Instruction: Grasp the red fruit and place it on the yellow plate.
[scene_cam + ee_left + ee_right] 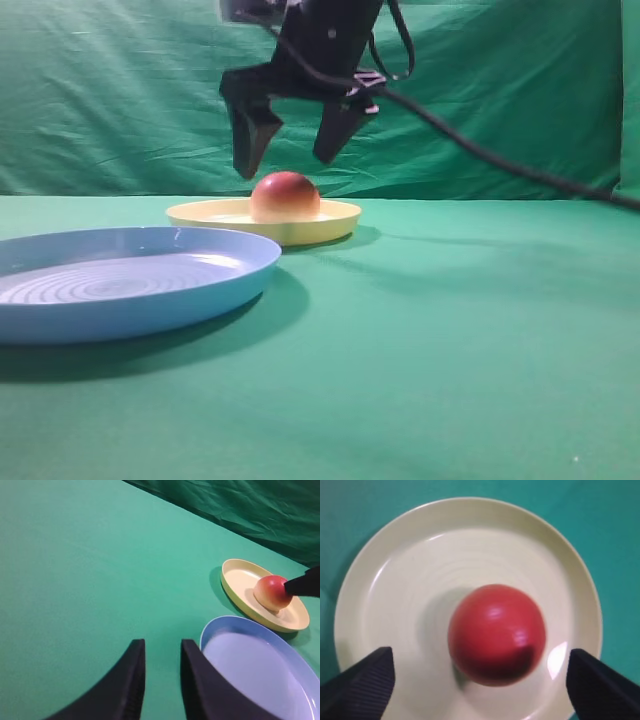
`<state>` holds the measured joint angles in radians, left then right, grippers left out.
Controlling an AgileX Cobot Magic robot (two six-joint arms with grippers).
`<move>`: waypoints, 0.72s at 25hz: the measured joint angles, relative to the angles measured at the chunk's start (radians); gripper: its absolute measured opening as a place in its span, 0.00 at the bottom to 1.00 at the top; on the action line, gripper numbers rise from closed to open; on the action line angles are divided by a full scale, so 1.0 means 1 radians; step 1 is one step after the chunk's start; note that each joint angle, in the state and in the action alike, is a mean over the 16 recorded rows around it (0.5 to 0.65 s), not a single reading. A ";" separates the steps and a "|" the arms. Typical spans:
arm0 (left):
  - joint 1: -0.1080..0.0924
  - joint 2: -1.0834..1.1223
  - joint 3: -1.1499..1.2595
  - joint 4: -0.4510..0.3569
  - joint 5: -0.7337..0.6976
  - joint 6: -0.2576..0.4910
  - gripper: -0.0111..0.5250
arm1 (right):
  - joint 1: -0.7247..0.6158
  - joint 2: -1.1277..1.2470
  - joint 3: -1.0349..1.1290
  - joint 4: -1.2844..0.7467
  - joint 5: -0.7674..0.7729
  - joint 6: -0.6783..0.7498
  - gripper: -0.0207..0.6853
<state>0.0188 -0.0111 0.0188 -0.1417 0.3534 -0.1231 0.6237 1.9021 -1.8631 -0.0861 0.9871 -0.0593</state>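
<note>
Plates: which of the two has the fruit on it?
The small pale yellow round plastic plate, behind the larger light blue ridged plate, which holds nothing. The glossy red fruit sits at its centre, below the open right pincer.

glossy red fruit (496, 634) resting on round yellow plate (395, 580)

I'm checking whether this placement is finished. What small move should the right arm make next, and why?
Probably lift the right gripper straight up and away. The red fruit already sits on the yellow plate, and the jaws stand wide open above it, touching nothing. The left gripper is off near the blue plate, so nothing else seems to need doing.
</note>
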 joint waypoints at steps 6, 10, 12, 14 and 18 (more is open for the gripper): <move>0.000 0.000 0.000 0.000 0.000 0.000 0.31 | 0.000 -0.234 0.095 0.028 0.094 0.022 0.09; 0.000 0.000 0.000 0.000 0.000 0.000 0.31 | 0.000 -0.423 0.267 0.053 0.042 0.031 0.03; 0.000 0.000 0.000 0.000 0.000 0.000 0.31 | 0.000 -0.526 0.378 0.067 -0.008 0.033 0.03; 0.000 0.000 0.000 0.000 0.000 0.000 0.31 | 0.000 -0.636 0.499 0.080 -0.066 0.033 0.03; 0.000 0.000 0.000 0.000 0.000 0.000 0.31 | 0.000 -0.867 0.741 0.098 -0.173 0.033 0.03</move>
<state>0.0188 -0.0111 0.0188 -0.1417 0.3534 -0.1231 0.6237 1.0350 -1.1223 0.0121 0.8141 -0.0268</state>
